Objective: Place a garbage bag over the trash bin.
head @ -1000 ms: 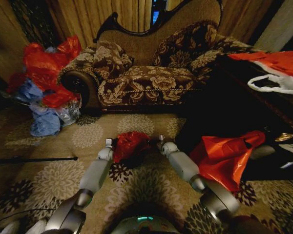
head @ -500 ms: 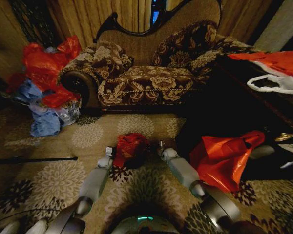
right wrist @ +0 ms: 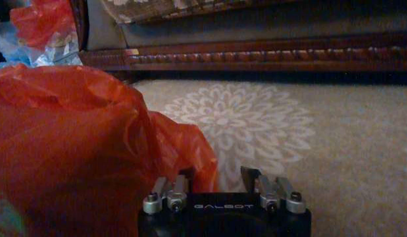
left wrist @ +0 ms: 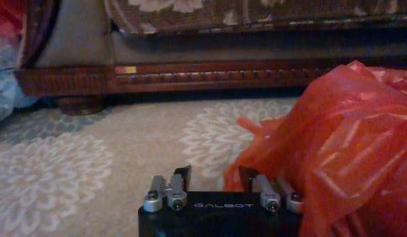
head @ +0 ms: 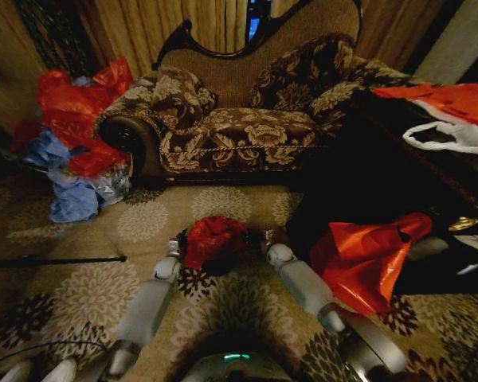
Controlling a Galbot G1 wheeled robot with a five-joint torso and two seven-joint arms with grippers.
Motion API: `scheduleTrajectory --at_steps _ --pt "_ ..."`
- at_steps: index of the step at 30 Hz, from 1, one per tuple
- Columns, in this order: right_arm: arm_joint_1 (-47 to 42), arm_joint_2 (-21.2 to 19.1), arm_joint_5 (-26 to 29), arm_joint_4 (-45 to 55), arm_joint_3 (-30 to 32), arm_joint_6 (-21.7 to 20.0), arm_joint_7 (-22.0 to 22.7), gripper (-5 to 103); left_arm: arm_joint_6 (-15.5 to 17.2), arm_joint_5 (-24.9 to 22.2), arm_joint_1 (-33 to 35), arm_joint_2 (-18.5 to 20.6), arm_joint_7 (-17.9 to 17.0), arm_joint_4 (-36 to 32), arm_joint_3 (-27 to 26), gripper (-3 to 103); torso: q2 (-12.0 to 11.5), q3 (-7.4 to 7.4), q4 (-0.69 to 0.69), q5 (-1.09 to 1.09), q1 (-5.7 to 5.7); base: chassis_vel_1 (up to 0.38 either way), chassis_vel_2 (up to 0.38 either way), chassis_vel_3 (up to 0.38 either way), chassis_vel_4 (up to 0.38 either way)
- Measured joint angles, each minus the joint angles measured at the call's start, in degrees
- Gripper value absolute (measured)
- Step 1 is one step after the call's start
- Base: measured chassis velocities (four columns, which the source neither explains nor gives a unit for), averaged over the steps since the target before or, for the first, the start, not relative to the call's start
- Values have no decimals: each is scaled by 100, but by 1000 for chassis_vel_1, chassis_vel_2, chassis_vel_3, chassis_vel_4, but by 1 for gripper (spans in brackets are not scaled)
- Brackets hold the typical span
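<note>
We saw the crinkly, glossy red plastic garbage bag (head: 213,239) draped over the low black trash bin (head: 223,263) on floral carpet (head: 143,223); left claw (left wrist: 215,174) and right claw (right wrist: 216,174) stood open, flanking it.

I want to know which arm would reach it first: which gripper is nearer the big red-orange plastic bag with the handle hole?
Right. The right gripper sits just beside the red-orange bag; the left gripper lies beyond the small red garbage bag, farther off.

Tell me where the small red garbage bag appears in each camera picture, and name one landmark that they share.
Head view: the garbage bag is at centre, on the carpet between the two arms.
Left wrist view: the bag lies beside the left gripper.
Right wrist view: the bag lies beside the right gripper.
Shared landmark: the sofa's carved wooden base.
</note>
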Motion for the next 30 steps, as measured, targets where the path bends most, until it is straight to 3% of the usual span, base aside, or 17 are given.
scheduleTrajectory --at_steps 1,2,3,4,6,9,10,12,17,25,30 --pt "0 0 0 0 0 0 0 48 0 0 0 0 0 0 0 55 0 0 0 0 0 0 0 0 0" --pt "-31 -37 -79 3 -2 64 -29 59 -28 -6 58 32 -20 -12 -27 60 0 0 0 0 0 0 0 0 0" --pt "-49 -59 -107 5 0 98 -63 59 -48 -11 94 51 -28 -22 -45 60 0 0 0 1 0 0 0 0 0" --pt "-81 -96 -127 14 3 144 -104 65 -75 -27 147 84 -34 -48 -67 72 0 0 0 1 0 0 0 0 0" --pt "-105 -120 -134 20 7 189 -134 70 -90 -64 186 110 -39 -78 -81 72 0 0 0 1 0 0 0 0 0" --pt "-148 -169 -142 38 85 423 -240 86 -165 -274 260 164 -81 -175 -108 87 0 0 0 2 0 0 0 0 0" --pt "-148 -169 -142 38 85 423 -240 86 -165 -274 260 164 -81 -175 -108 87 0 0 0 2 0 0 0 0 0" --pt "-164 -218 -144 134 121 550 -274 96 -282 -367 267 180 -99 -194 -136 97 0 0 0 1 0 0 0 0 0" --pt "-225 -317 -128 338 212 601 -259 99 -376 -475 294 201 -182 -268 -172 100 0 0 1 1 0 0 0 0 0" --pt "-662 -673 33 1115 525 574 -8 100 -409 -629 762 371 -266 -943 -301 100 0 1 1 2 1 0 0 0 0" --pt "-1293 -831 628 1885 847 313 298 100 -516 -507 1217 444 -325 -1567 -376 100 0 0 0 2 0 0 0 0 0"
